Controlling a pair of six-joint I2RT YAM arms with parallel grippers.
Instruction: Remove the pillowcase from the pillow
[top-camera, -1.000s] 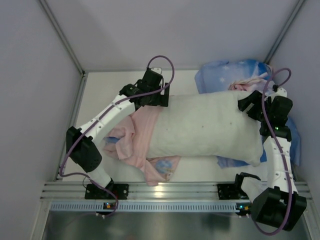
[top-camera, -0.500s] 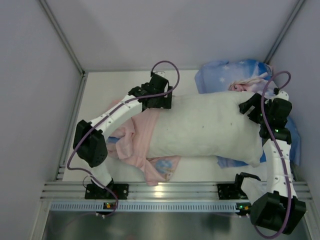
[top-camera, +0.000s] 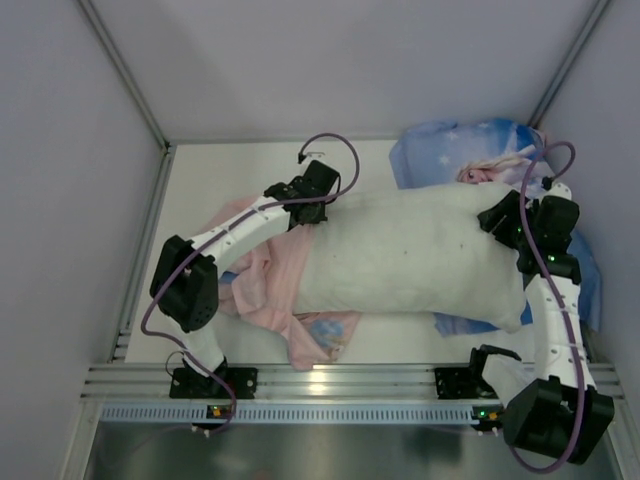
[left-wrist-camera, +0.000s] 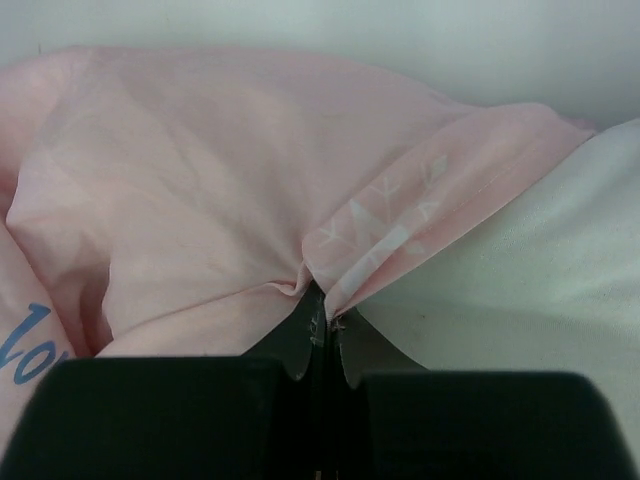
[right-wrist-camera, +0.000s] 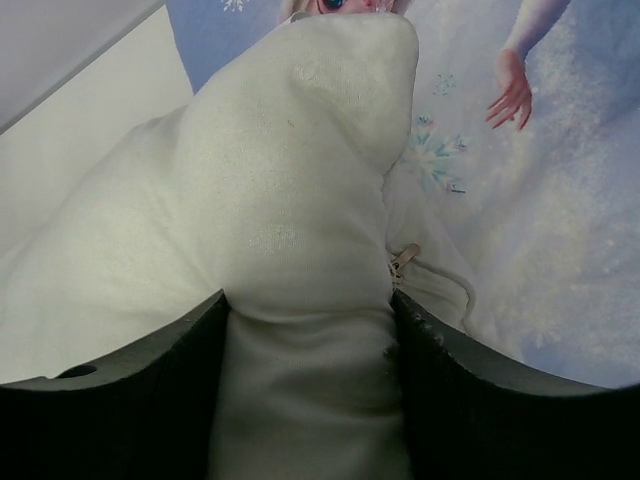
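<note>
The plain white pillow (top-camera: 410, 255) lies across the table. Its left end is still inside the pillowcase (top-camera: 270, 270), which is bunched up with its pale pink face outward and a bit of blue print near the front. My left gripper (top-camera: 305, 215) is at the pillow's back left corner, shut on the pink hem of the pillowcase (left-wrist-camera: 400, 225), which puckers at the gripper's (left-wrist-camera: 320, 310) tips beside the bare pillow (left-wrist-camera: 520, 270). My right gripper (top-camera: 503, 215) is at the right end. Its fingers press both sides of a corner of the pillow (right-wrist-camera: 290, 180), which fills the right gripper (right-wrist-camera: 308, 300).
A second blue Elsa-print fabric (top-camera: 455, 150) lies at the back right and runs under the pillow's right end (right-wrist-camera: 530, 200). Grey walls close in the table on the left, back and right. An aluminium rail (top-camera: 340, 380) runs along the near edge.
My left gripper has moved down onto the pillow's left end and shut on the pink hem. My right gripper's fingers have narrowed onto the pillow corner.
</note>
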